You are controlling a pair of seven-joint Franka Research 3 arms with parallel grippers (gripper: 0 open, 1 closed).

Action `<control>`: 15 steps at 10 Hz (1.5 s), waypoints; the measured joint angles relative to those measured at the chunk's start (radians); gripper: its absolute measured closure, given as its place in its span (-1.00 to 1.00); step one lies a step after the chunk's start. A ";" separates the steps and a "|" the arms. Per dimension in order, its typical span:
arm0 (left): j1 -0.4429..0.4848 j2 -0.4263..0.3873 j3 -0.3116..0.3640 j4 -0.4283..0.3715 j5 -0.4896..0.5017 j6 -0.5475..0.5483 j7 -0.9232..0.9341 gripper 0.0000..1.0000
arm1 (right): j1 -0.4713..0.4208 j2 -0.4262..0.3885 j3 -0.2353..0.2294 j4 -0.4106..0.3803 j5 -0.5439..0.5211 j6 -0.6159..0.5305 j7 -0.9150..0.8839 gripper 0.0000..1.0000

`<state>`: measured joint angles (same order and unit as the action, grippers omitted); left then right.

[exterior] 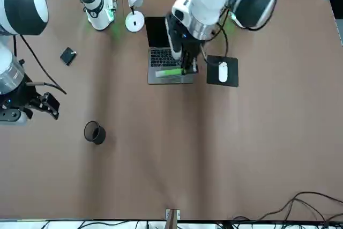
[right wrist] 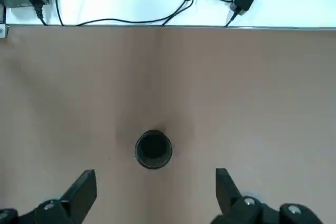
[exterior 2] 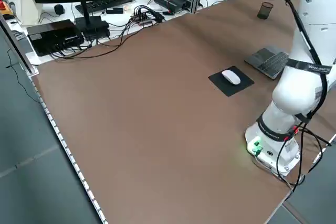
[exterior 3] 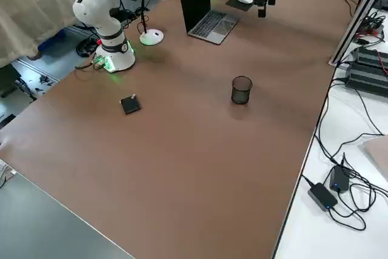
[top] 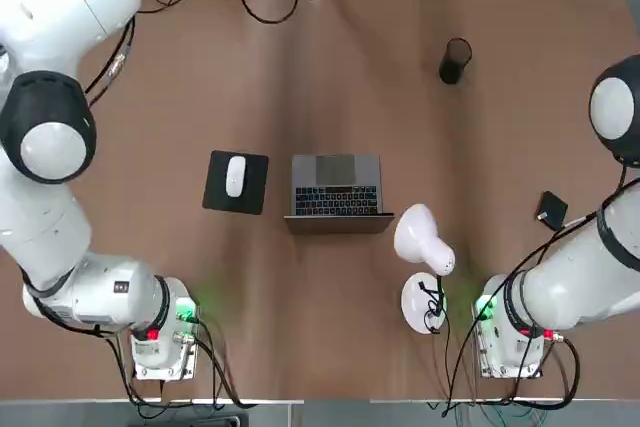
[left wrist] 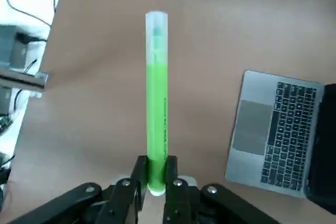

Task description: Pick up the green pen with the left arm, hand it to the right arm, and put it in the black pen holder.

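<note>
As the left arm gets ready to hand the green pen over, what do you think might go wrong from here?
The left gripper holds the green pen near one end, so a nudge from the other arm might swivel it or knock it loose.

The right gripper is open and well apart from the pen, so the two could meet misaligned.

The pen holder has a fairly narrow mouth, so a tilted pen might catch its rim and tip it.

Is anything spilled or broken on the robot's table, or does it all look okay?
Nothing looks spilled or broken. The black pen holder stands upright, the laptop sits open, and the left gripper holds the green pen.
</note>
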<state>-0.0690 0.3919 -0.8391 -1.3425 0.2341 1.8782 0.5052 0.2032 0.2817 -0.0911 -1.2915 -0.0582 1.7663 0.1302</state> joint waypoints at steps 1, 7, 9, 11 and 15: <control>-0.013 0.001 0.000 0.000 0.001 0.000 0.000 0.64 | 0.000 0.000 0.001 0.000 0.015 0.000 0.000 -1.00; -0.048 0.001 -0.007 0.011 0.062 0.010 -0.006 0.64 | 0.016 0.004 0.011 -0.012 0.237 -0.006 0.342 -1.00; -0.054 0.000 -0.009 0.014 0.066 0.012 -0.030 0.64 | 0.051 0.008 0.016 -0.014 0.288 -0.007 0.618 -1.00; -0.054 0.004 -0.006 0.014 0.066 0.068 -0.071 0.64 | 0.131 0.011 0.020 -0.014 0.312 -0.002 0.900 -1.00; -0.071 0.056 0.047 0.017 0.067 0.192 -0.134 0.64 | 0.286 0.012 0.023 -0.015 0.319 0.067 1.334 -1.00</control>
<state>-0.1404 0.4482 -0.7925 -1.3253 0.3014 2.0700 0.3711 0.4893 0.2936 -0.0684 -1.3063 0.2610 1.8329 1.4646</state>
